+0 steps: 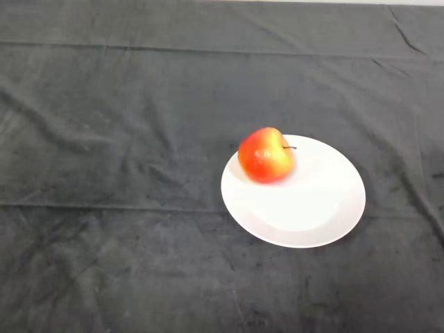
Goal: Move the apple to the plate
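Looking for the working hand first, none of it shows: no arm, no palm, nothing of the robot enters from the lower left, so how its fingers stand cannot be told here. That leaves no direction to give from the fingers to the fruit, only where things lie on the table.

The apple (264, 155) sits on the white plate (312, 208), resting on the plate's upper-left part, close to the rim on that side and partly overhanging the rim line as seen from above. It is red with a yellow blush, roughly round, so it has no real long axis; its short dark stem points toward the view's right, which suggests it lies tipped on its side rather than stem-up. The rest of the plate, toward the lower right, is bare.

Judged from this, the task looks done, or as near as the view allows: the apple's weight seems to be on the plate, not on the cloth beside it. Should an adjustment be wanted, the left arm would come from the lower left, meeting the apple before the plate's centre.

Around them there is only the dark cloth (104, 139), wrinkled in soft folds, and nothing on it stands between the lower left and the plate.
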Controlling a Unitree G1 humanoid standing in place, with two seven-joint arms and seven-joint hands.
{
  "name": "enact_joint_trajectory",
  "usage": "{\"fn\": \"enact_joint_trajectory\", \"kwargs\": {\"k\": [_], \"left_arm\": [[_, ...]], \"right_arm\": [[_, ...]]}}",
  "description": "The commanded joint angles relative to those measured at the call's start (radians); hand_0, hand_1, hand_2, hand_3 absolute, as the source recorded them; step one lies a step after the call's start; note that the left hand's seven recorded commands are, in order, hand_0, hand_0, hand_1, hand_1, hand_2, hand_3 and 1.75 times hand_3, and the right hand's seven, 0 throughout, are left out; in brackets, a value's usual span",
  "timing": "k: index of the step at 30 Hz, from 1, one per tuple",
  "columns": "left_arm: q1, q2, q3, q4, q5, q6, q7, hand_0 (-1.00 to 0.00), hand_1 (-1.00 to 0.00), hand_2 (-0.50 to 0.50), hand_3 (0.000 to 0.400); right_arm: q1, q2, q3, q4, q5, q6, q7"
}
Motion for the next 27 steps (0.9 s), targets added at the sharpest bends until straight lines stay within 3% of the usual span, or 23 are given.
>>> {"fn": "enact_joint_trajectory", "kwargs": {"k": [1, 27], "left_arm": [[-0.036, -0.015, 0.039, 0.033, 0.035, 0.006, -0.001, 0.00, 0.00, 0.00, 0.000], [-0.056, -0.055, 0.097, 0.029, 0.102, 0.026, -0.048, 0.00, 0.00, 0.00, 0.000]], "right_arm": [[-0.027, -0.029, -0.0121, -0.023, 0.0266, -0.004, 0.0018], [-0.027, -0.028, -0.0120, -0.024, 0.0262, -0.004, 0.0016]]}}
